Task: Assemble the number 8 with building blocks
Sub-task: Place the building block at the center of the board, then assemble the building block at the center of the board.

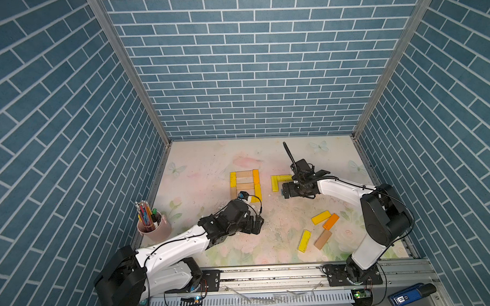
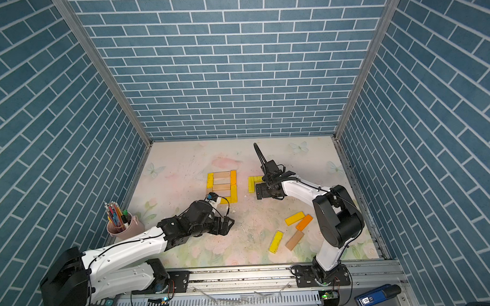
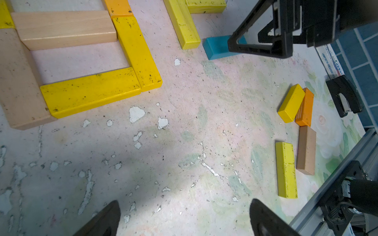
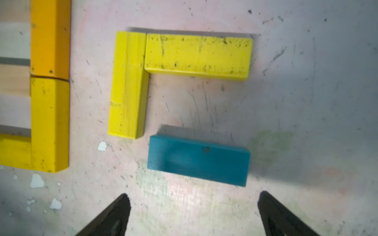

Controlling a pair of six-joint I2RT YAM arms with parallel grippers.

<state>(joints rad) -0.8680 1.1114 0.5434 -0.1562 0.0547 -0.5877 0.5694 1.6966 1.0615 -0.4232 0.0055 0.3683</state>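
Nothing legible; the blue device (image 1: 411, 293) carries a label too small.

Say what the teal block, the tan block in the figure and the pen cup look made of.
Teal block: probably wood under opaque matte paint, judging by its crisp sawn edges and the small dent in its top face.
Tan block: bare, unpainted wood, pale and dull with faint grain lines.
Pen cup: smooth, evenly pinkish wall, so plastic or glazed ceramic; it is too small to tell which.
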